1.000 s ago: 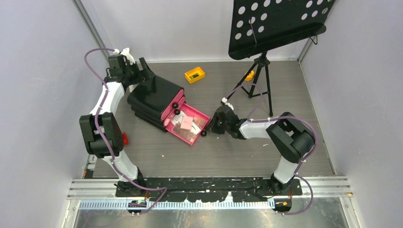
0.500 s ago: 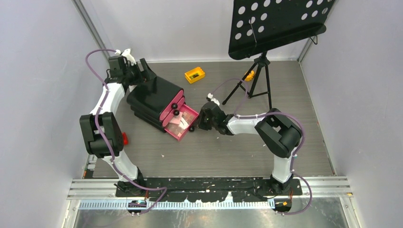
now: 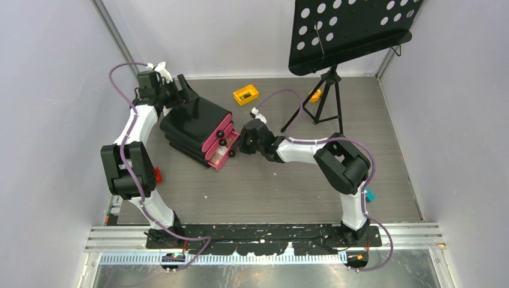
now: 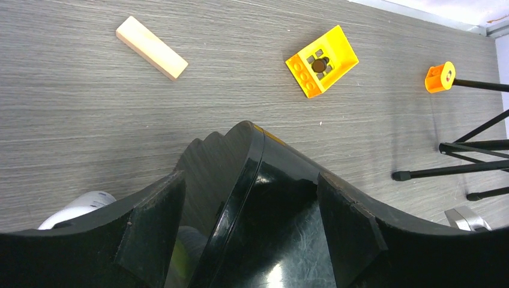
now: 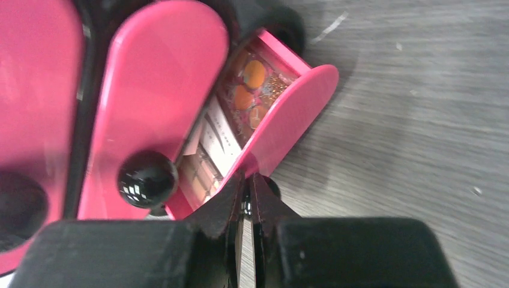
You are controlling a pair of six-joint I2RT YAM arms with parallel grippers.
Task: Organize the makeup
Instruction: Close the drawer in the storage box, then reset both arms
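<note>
The black chest [image 3: 195, 123] with pink drawers stands left of centre. Its bottom drawer [image 5: 288, 123] stays out a little, and makeup shows inside it: orange pans [image 5: 249, 90], a white card [image 5: 219, 135] and a brown palette [image 5: 195, 174]. My right gripper [image 5: 247, 201] is shut against that drawer's front, beside its small black knob, and in the top view the right gripper [image 3: 242, 146] sits at the chest's front. At the chest's rear corner, my left gripper [image 4: 252, 225] has its jaws wide astride the edge of the chest top [image 4: 270, 198], one finger over the top and the other past the edge.
A yellow block [image 3: 246, 94] and an orange piece [image 4: 439, 77] lie behind the chest, and a wooden block [image 4: 151, 47] lies on the floor. The black perforated music stand [image 3: 348, 30] rises at the back right on tripod legs [image 3: 327, 102]. Walls close in on both sides.
My right gripper has pushed the bottom drawer up and left into the chest, from wide open to nearly shut. My left gripper stays at the chest's rear corner.
</note>
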